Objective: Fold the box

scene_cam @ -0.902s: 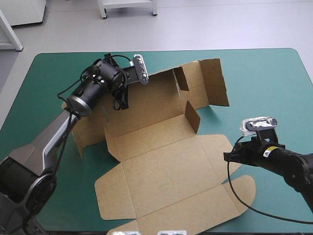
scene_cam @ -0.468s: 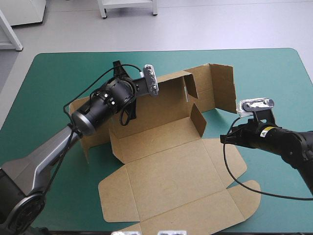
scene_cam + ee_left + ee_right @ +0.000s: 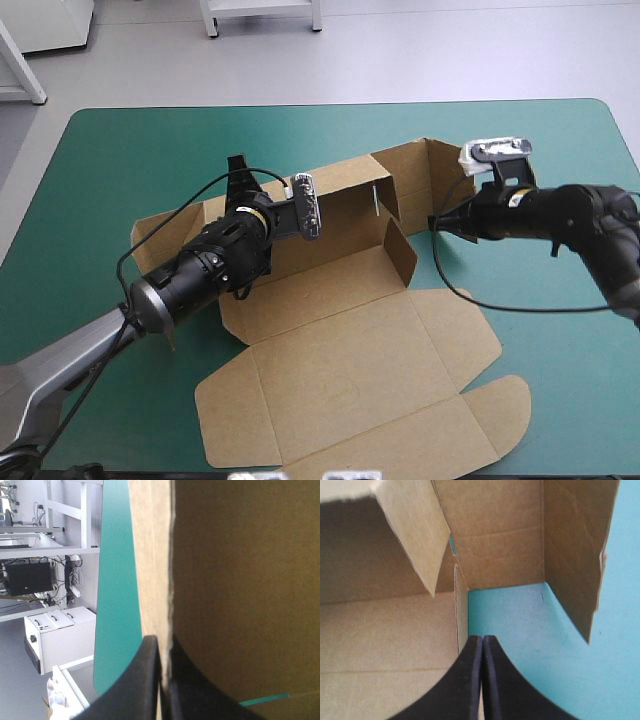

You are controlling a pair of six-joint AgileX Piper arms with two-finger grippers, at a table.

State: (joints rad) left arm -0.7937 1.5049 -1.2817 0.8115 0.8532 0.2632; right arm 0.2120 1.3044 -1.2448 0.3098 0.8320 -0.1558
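High view: the brown box [image 3: 340,350] lies mid-table on the teal-green cover [image 3: 130,150], front panels flat and rear wall [image 3: 340,200] raised. The left gripper [image 3: 161,641] pinches that wall's edge. The right gripper [image 3: 482,639], fingers pressed together and empty, noses at the right end flap [image 3: 450,170]. Wall-raising seems in hand; next, that flap probably needs pushing inward.

no text, number or brand can be read in any view; on the brown box [image 3: 340,350] no print can be made out; a small yellow sticker [image 3: 517,199] is seen on the right arm [image 3: 590,215] near its wrist, its marks too small to be read, and a yellow band [image 3: 256,212] on the left arm [image 3: 190,285] is likewise illegible
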